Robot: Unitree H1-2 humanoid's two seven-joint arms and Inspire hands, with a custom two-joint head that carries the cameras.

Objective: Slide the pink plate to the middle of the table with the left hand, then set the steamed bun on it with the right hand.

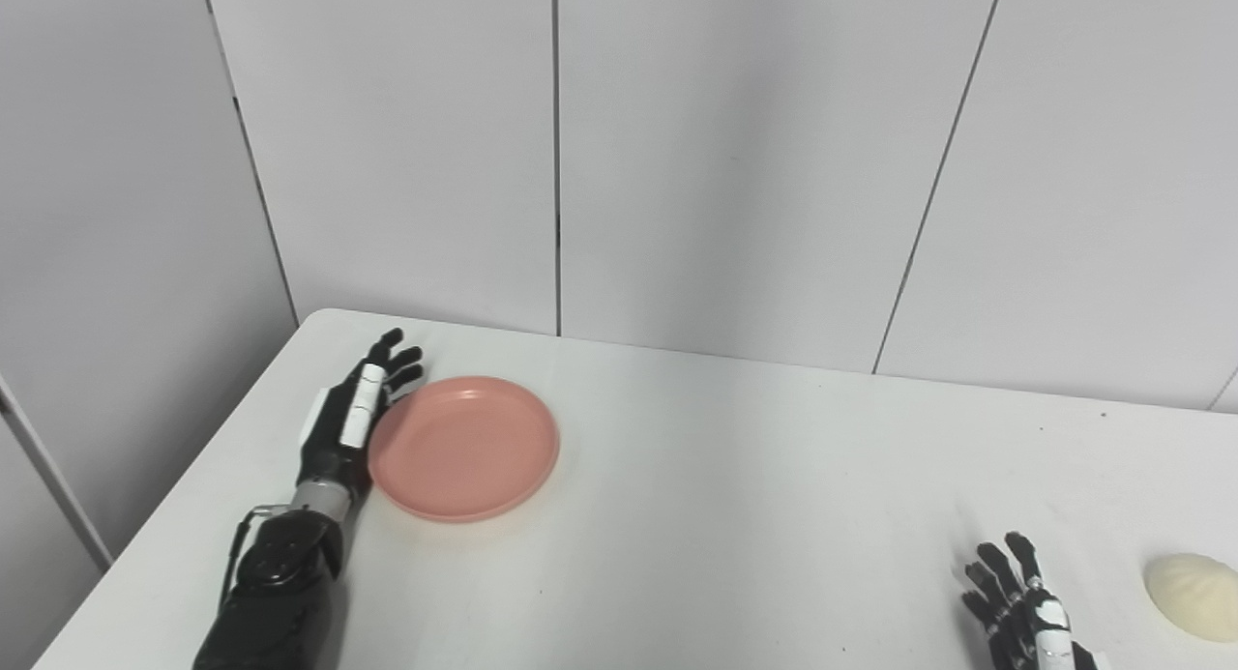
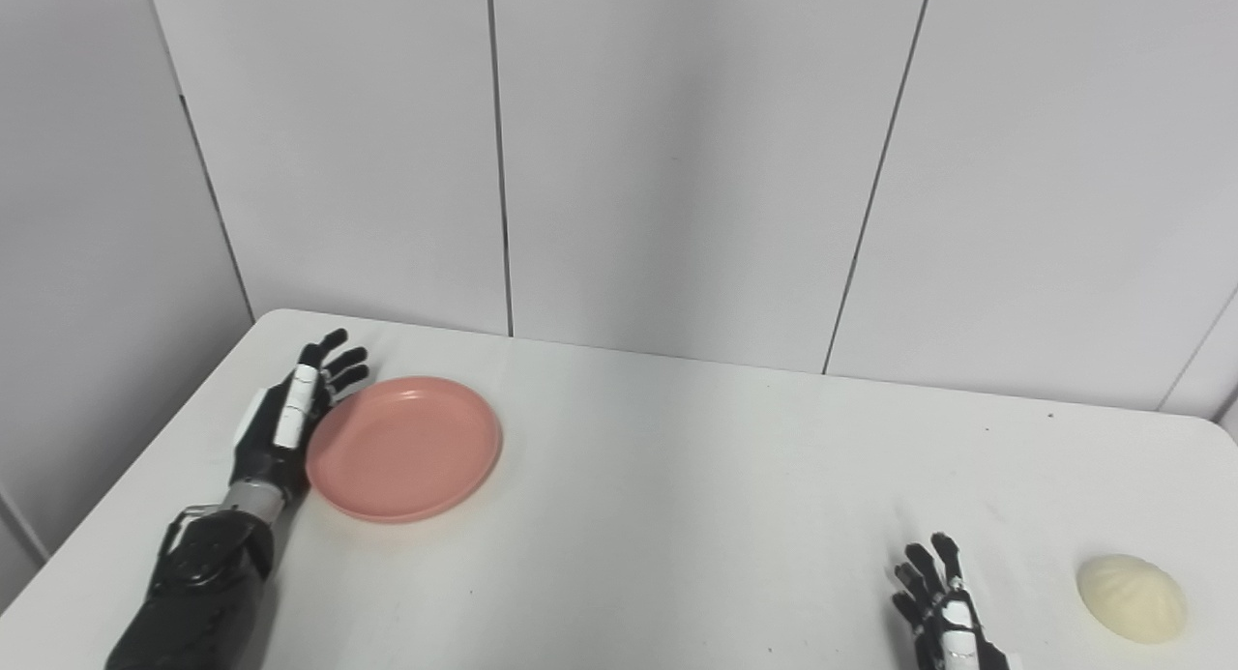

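Both arms are glossy black, and the left hand (image 1: 350,422) has black fingers with white plates along the back and on one finger. A silvery metal cuff rings its wrist, with a thin cable looping beside the bulky forearm shell. The right hand (image 2: 943,612) shows the same black fingers with white patches.

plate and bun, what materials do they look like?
Pink plate: looks like plastic or melamine, with a smooth matte finish, uniform colour and a thin raised rim. Steamed bun: pale cream with shallow pleat ridges and a dull surface; real dough or a foam or rubber replica, can't tell which.
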